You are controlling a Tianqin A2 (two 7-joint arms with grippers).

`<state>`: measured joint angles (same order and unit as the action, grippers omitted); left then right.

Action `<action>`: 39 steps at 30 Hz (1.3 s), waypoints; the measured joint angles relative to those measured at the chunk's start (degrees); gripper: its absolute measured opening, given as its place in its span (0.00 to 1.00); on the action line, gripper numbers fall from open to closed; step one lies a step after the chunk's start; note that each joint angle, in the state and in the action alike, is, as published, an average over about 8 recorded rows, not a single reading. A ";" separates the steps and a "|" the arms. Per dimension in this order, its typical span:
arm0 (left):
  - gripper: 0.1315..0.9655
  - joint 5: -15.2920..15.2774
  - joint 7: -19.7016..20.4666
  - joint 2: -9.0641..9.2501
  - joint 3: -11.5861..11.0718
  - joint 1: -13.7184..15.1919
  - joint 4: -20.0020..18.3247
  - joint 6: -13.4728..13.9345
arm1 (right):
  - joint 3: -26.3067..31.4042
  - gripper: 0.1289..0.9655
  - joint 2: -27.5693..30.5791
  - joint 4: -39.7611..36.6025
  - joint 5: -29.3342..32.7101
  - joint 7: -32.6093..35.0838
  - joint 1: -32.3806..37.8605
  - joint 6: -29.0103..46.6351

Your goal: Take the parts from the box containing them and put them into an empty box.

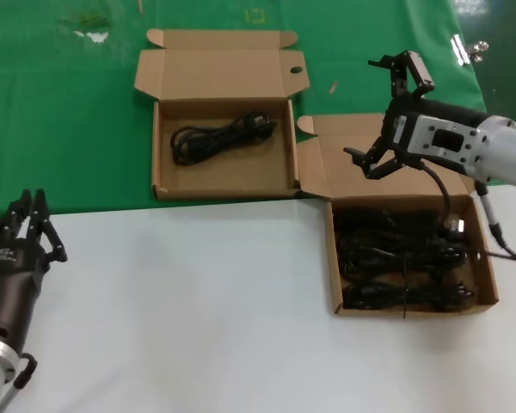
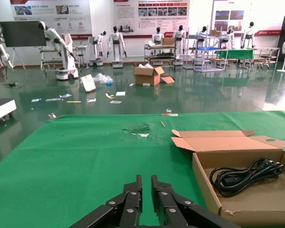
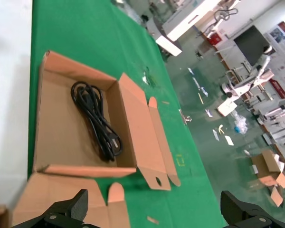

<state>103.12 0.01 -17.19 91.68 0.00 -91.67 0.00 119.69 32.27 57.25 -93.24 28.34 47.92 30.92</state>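
The right cardboard box holds several black power cords lying side by side. The left box holds one coiled cord, which also shows in the left wrist view and the right wrist view. My right gripper is wide open and empty. It hovers above the right box's open lid and faces the left box. In its own view, the right gripper has nothing between its fingertips. My left gripper is shut and empty, parked at the near left of the table, and in its own view it points over the green mat.
Both boxes sit where the green mat meets the white tabletop, with their lids folded back away from me. A black cable from my right wrist hangs over the right box. The room behind holds other robots and racks.
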 joint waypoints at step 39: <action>0.77 0.01 -0.02 0.00 0.00 0.00 0.00 0.00 | -14.82 1.00 -7.99 18.23 -5.24 -15.00 -25.38 -16.38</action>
<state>103.12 0.00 -17.19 91.68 0.00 -91.67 0.00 104.87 24.29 75.48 -98.48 13.33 22.54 14.54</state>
